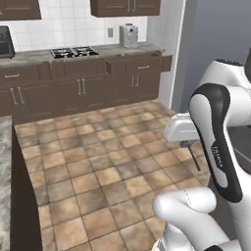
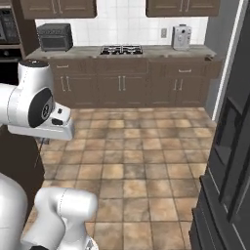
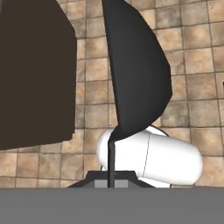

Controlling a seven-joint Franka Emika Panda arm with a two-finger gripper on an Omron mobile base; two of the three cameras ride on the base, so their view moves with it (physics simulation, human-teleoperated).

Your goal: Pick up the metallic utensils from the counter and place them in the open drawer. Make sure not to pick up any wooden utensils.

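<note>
The tool (image 3: pixel 111 177) is pinched shut on a slim dark metal utensil (image 3: pixel 135 70), whose thin handle rises from between the tips and widens into a broad dark blade above them. In the left base view the same utensil (image 1: pixel 194 156) hangs as a thin rod below the white hand, over the tiled floor (image 1: pixel 98 162) and well away from the counter (image 1: pixel 5 186) at the left edge. Held clear like this, it looks to be in transit toward the drawer, which stands open at the right end of the far counter; the dark brown block (image 3: pixel 35 74) beside the utensil may be cabinetry.
</note>
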